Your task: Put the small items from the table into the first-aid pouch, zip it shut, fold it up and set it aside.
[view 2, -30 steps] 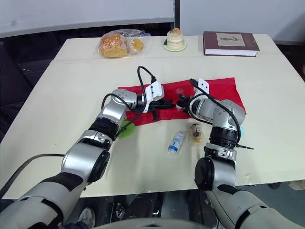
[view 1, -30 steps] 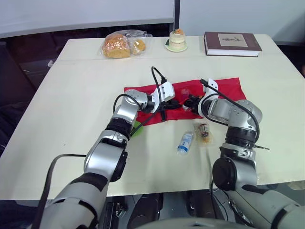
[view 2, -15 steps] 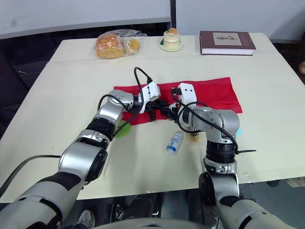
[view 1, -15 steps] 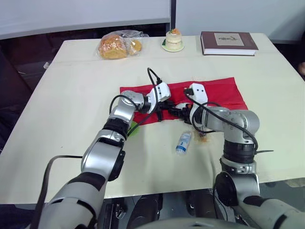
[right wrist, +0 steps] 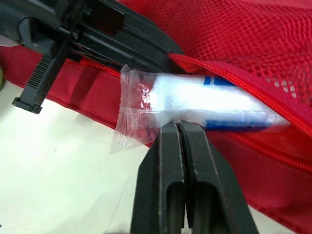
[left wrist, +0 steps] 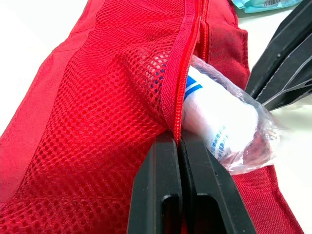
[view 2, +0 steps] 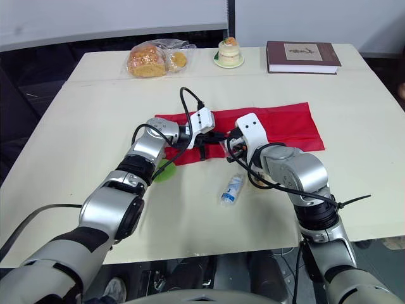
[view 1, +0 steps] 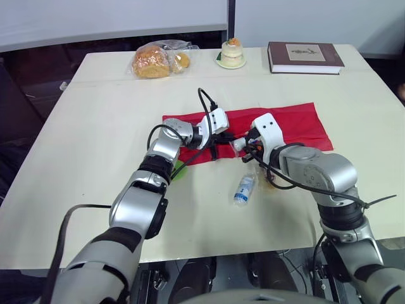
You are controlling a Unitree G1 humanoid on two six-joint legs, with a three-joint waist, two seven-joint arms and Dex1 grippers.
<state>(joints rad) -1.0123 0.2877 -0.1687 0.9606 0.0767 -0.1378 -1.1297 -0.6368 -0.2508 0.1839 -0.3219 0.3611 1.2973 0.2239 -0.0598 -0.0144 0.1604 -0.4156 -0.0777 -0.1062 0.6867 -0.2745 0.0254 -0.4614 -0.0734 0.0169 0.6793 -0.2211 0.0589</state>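
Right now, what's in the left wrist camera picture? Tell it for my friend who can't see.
The left gripper, two black fingers shut together, pinches the zipper edge of a red mesh pouch. A white roll wrapped in clear plastic pokes partly out of the opening, with the right gripper at its wrapper.

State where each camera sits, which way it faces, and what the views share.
Head stereo pair: looks forward and down at the table; both arms show.
Left wrist: along the left gripper, shut on the pouch zipper edge.
Right wrist: along the right gripper, shut on the bandage roll wrapper.
Shared: both wrist views show pouch and bandage roll.
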